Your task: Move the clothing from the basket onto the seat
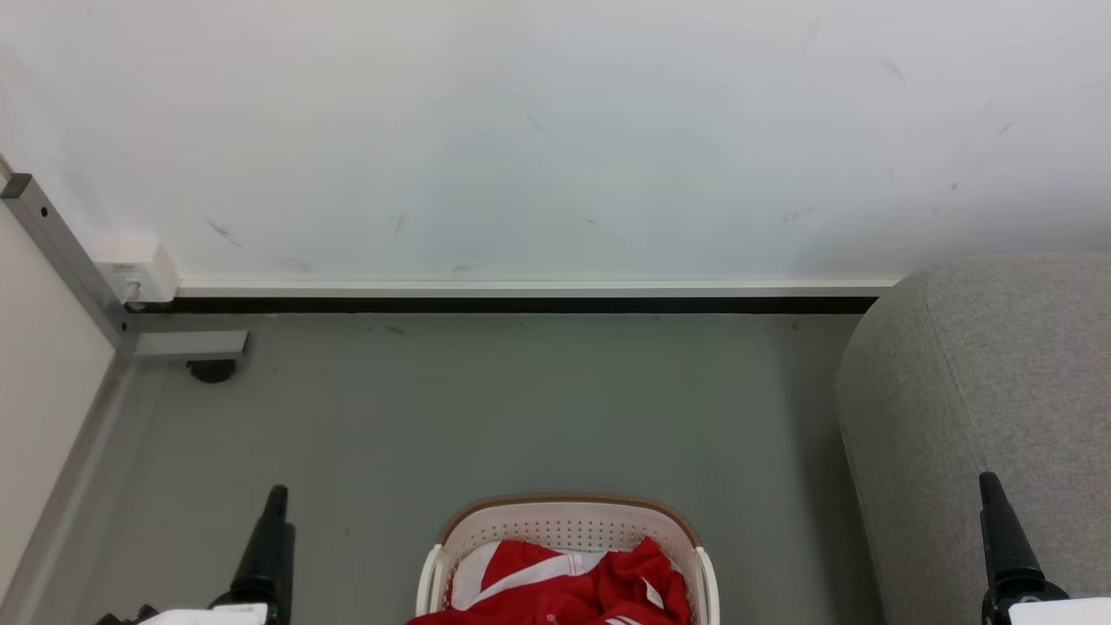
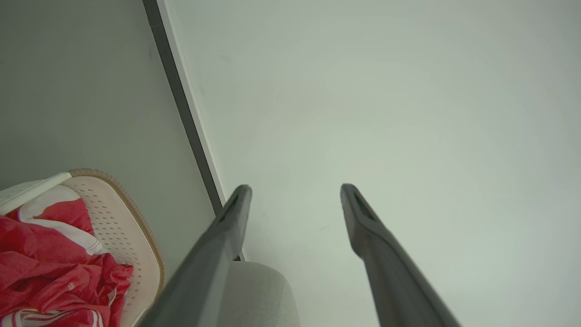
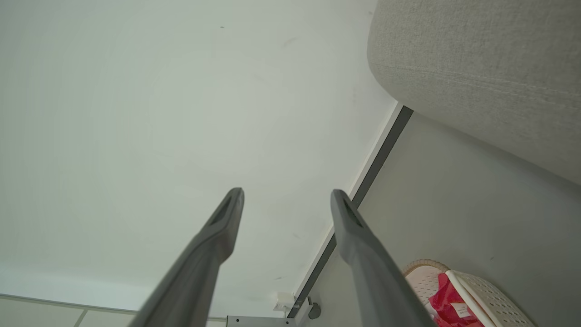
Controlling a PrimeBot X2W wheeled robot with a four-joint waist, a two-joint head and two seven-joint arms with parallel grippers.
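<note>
The biggest thing I see is the white wall [image 1: 555,130]. It stands well behind the basket [image 1: 564,525]. A dark strip [image 1: 521,305] runs along the bottom of the wall.

Next is the grey floor [image 1: 521,408]. The basket sits on it, and bare floor lies on both sides of the basket.

Then comes the seat [image 1: 998,391]. It is big, grey and soft, with round edges. It stands to the right of the basket, with a strip of floor between them. They do not touch.

The basket is white with lots of little holes and a brown band round its top.

The clothing [image 1: 599,590] lies inside the basket. It is bright red with white parts and thin white stripes, all bunched up. It is not on the seat.

My left pincer [image 2: 295,188] is to the left of the basket and apart from it. Its two dark fingers stand wide apart and hold nothing.

My right pincer [image 3: 287,193] is to the right of the basket, over by the seat. Its fingers stand wide apart too, and they hold nothing.

A grey metal bar [image 1: 61,260] slants down far off to the left behind the basket.

A small white box [image 1: 139,271] sits next to that bar, low on the wall.
</note>
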